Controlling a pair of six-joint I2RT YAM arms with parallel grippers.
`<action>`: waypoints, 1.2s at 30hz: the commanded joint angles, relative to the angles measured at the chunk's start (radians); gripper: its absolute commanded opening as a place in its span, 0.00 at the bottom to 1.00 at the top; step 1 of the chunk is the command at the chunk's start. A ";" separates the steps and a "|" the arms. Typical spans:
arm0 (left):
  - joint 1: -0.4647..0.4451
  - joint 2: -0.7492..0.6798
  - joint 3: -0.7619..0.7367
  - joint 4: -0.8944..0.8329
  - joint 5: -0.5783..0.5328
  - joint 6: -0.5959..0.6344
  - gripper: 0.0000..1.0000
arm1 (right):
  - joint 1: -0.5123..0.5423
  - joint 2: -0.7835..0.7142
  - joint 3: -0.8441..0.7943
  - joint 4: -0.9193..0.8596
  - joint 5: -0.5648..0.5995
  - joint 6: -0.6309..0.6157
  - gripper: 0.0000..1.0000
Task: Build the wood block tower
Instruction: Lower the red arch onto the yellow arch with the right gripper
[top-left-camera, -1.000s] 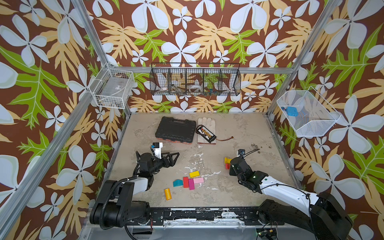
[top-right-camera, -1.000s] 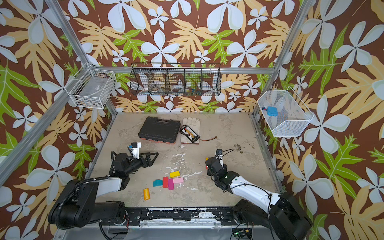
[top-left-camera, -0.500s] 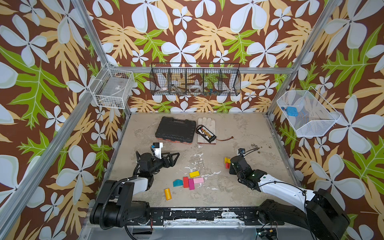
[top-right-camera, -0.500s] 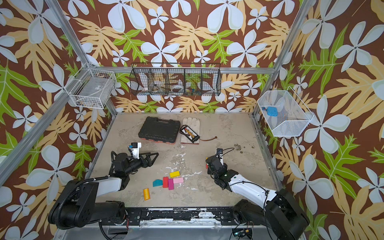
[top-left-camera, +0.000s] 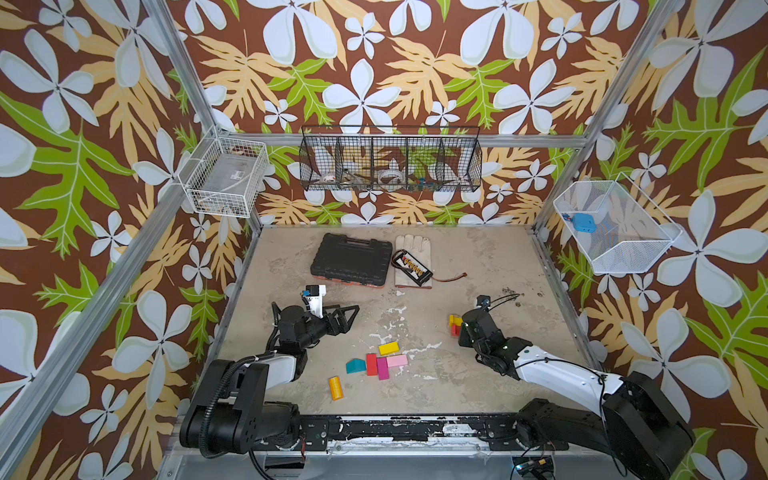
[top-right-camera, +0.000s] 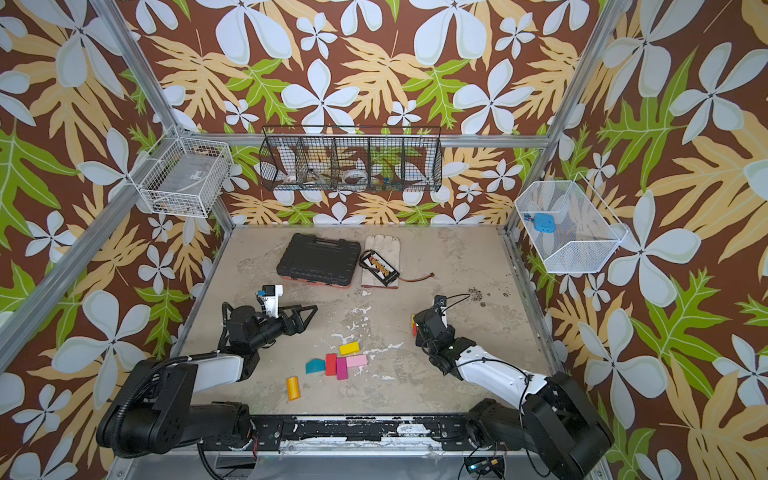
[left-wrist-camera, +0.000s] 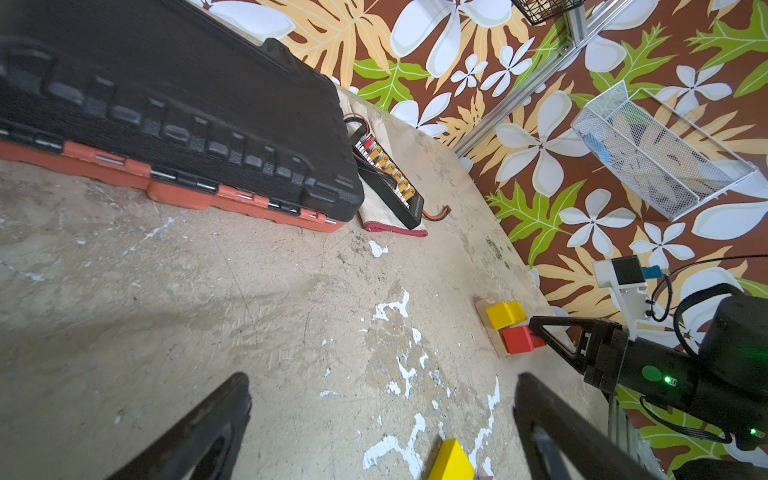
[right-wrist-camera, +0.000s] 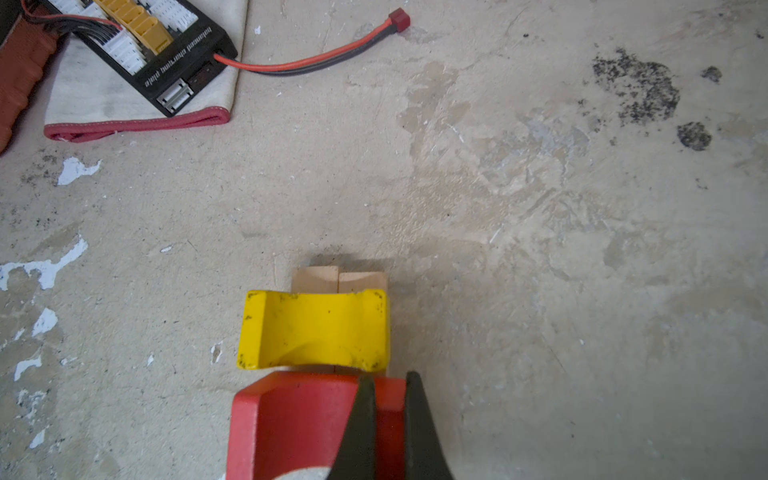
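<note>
No change this second — right gripper (right-wrist-camera: 390, 384) still shut on the red arch (right-wrist-camera: 299, 419) by the yellow arch (right-wrist-camera: 316, 328) on the tan base (right-wrist-camera: 316, 278), front-right of the black case (top-left-camera: 353, 259); left gripper (top-left-camera: 349, 319) wide open — tower (top-left-camera: 455, 326) stalled.

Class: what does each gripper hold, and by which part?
The left gripper is open and empty; the right gripper holds the red arch by one end.

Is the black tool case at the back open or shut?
Shut. The black case lies flat, lid down; the left wrist view shows no gap above its orange edge.
</note>
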 joint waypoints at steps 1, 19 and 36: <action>-0.001 0.002 0.001 0.033 0.016 0.001 1.00 | -0.001 0.014 0.009 0.030 0.003 -0.004 0.00; -0.001 0.006 0.002 0.038 0.022 0.000 1.00 | -0.010 0.051 0.022 0.036 0.006 -0.006 0.18; -0.001 0.007 0.000 0.040 0.025 0.000 1.00 | -0.010 0.052 0.040 0.006 -0.005 -0.004 0.29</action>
